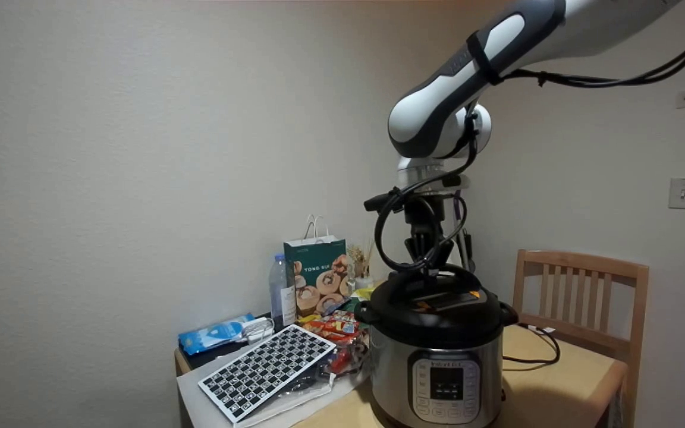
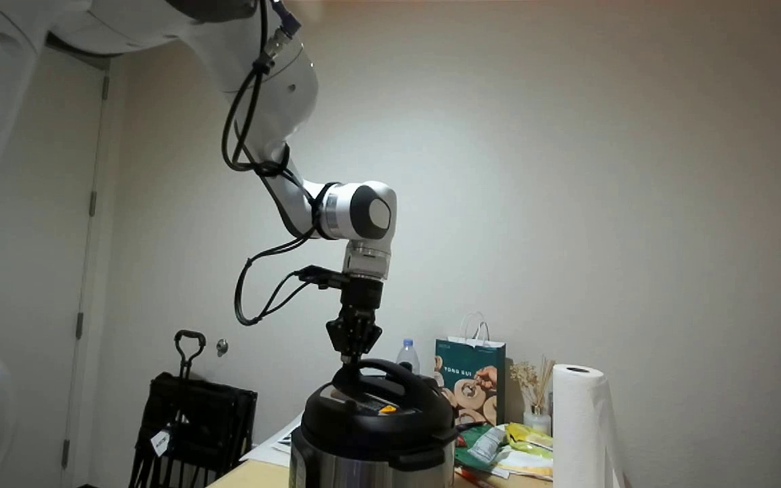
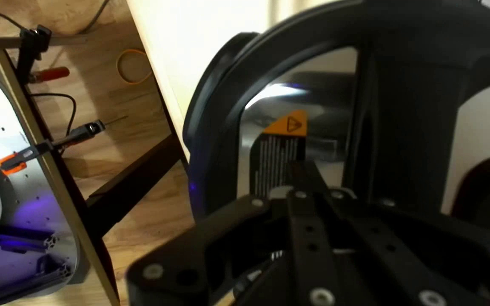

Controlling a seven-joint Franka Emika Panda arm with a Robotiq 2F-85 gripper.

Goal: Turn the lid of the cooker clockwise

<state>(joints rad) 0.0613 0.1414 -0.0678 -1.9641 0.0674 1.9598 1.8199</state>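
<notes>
The cooker (image 1: pixel 390 374) stands on the table, with its control panel (image 1: pixel 446 389) in front. Its round black lid (image 1: pixel 431 327) sits on top; the lid also shows in an exterior view (image 2: pixel 370 434) and in the wrist view (image 3: pixel 217 140). The lid's raised black handle (image 2: pixel 394 379) crosses the top; it fills the right of the wrist view (image 3: pixel 411 140). My gripper (image 2: pixel 350 356) points straight down at one end of the handle. In the wrist view its fingertips (image 3: pixel 308 172) are together beside the handle, above the silver label plate. Contact with the handle is hidden.
Behind the cooker stand a green paper bag (image 1: pixel 319 279), a bottle (image 1: pixel 283 291) and snack packets (image 1: pixel 336 324). A checkered board (image 1: pixel 268 371) lies beside it. A paper towel roll (image 2: pixel 580 427) stands close by. A wooden chair (image 1: pixel 580 297) is at the table's far side.
</notes>
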